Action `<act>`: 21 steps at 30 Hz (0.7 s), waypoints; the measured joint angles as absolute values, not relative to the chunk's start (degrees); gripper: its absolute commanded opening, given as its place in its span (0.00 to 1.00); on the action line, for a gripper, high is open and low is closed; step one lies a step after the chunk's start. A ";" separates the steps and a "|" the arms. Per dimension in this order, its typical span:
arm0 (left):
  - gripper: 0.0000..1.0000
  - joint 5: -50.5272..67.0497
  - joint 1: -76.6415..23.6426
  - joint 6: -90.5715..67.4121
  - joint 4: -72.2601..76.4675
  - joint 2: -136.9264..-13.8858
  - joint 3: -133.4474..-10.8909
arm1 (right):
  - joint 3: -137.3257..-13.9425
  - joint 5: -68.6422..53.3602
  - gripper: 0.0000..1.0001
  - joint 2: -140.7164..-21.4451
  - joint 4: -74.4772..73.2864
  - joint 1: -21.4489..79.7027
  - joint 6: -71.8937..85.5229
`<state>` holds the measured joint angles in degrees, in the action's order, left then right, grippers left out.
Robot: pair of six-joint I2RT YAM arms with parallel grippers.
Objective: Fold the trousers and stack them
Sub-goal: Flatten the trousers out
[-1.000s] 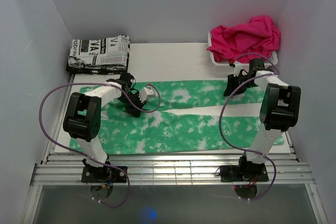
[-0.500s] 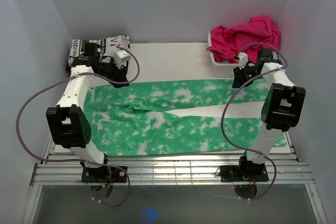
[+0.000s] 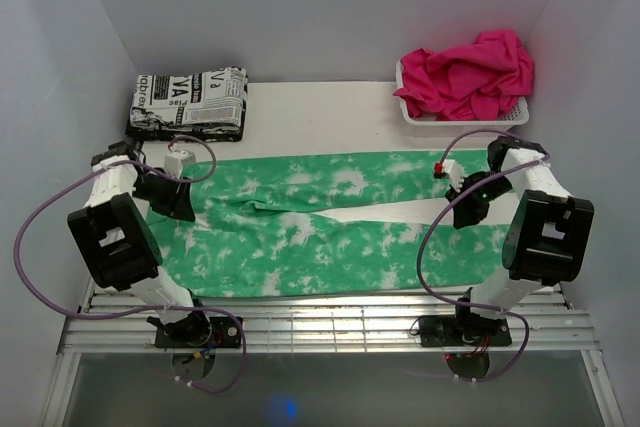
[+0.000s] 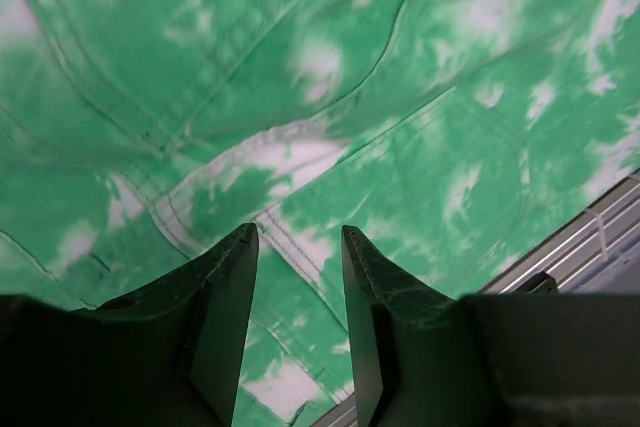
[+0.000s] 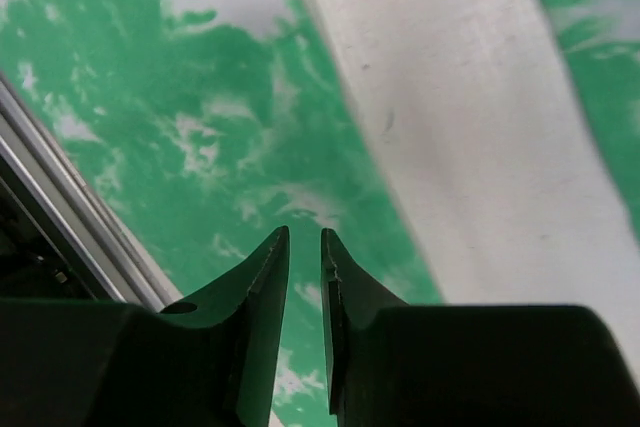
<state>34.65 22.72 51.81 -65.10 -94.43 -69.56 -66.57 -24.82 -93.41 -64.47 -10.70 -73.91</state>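
Mint-green soft cloth trousers with white tie-dye blotches (image 3: 330, 222) lie spread flat across the white tabletop (image 3: 320, 117), reaching nearly from one side wall to the other. The waist end is at the left. The two wide legs run off to the right with a narrow wedge of bare table showing between them, widening toward the right. A few creases ruffle the cloth left of the middle.

The left gripper (image 3: 172, 197) hangs over the waist end, close to the far left corner of the trousers. Seen from its own camera, the left gripper (image 4: 297, 237) has its jaws a fair way apart. Nothing sits between them, only stitched seams and blotched green cloth below. Whether the tips touch the cloth I cannot tell.

The right gripper (image 3: 468, 207) is over the leg end, by the wedge of bare table. From its wrist view the right gripper (image 5: 303, 237) has its jaws drawn almost together, with only a thin slit left. No cloth is caught in that slit. Green fabric lies below the tips, and the pale strip of table is just to one side.

At the far left corner sits a folded black-and-white newsprint-patterned cloth (image 3: 190, 104), apart from the trousers. At the far right a crumpled hot-pink cloth (image 3: 465, 72) is heaped in a white plastic basket (image 3: 415, 115). A slatted metal rail (image 3: 330, 322) runs along the near edge, where both arms are bolted.
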 measured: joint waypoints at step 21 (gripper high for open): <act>0.54 27.35 23.05 43.44 -60.86 -115.50 -82.32 | -63.90 -25.26 0.29 -102.72 -51.20 -9.32 -62.06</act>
